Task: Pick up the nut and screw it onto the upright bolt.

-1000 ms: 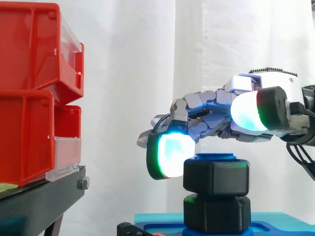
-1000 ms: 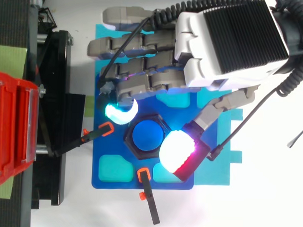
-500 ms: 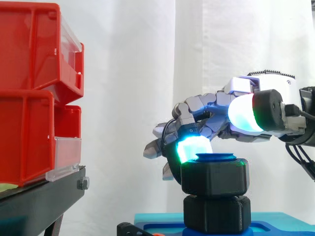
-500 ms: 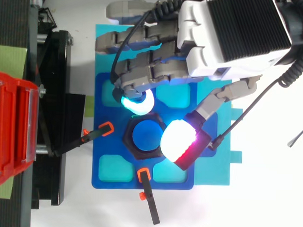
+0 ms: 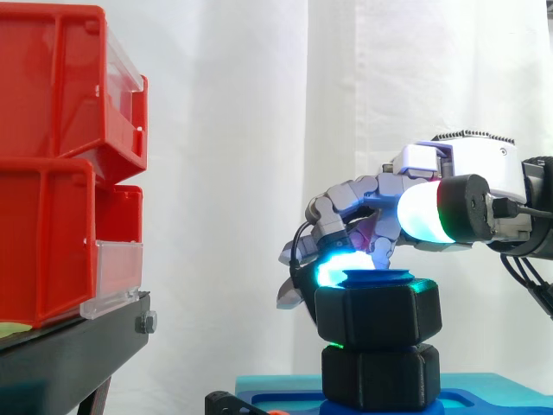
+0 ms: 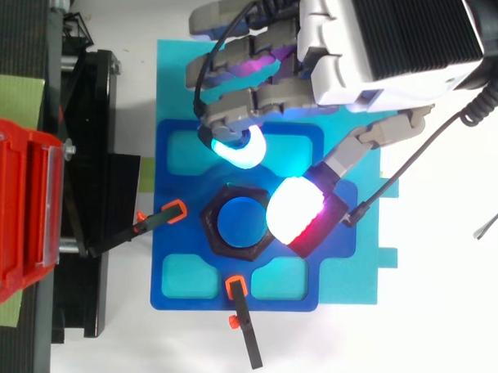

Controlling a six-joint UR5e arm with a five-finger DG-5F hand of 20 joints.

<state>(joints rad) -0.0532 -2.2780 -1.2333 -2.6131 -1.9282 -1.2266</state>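
Note:
A black hex nut [image 6: 221, 244] sits at the top of the blue upright bolt [image 6: 239, 221], above a second black nut [image 5: 380, 377] low on the same bolt. In the side view the upper nut [image 5: 378, 316] has the bolt's blue end [image 5: 378, 277] showing just above it. My hand [image 6: 385, 44] reaches in from the right over the bolt with its fingers curled. The thumb's white-red pad [image 6: 295, 217] is above the nut's right corner. A cyan fingertip [image 6: 238, 149] hangs beyond the nut's far side, with a strip of blue plate between them.
The bolt stands in a blue fixture plate [image 6: 170, 233] on a teal sheet [image 6: 175, 77]. Two black clamps with orange tips [image 6: 174, 210] [image 6: 233, 284] point at the bolt. Red bins [image 5: 52, 173] on a black stand [image 5: 78, 346] rise to the left.
The fingers and thumb have swept round the nut toward its far side, and the nut has turned with them. The cyan fingertip has come off the nut's upper left edge.

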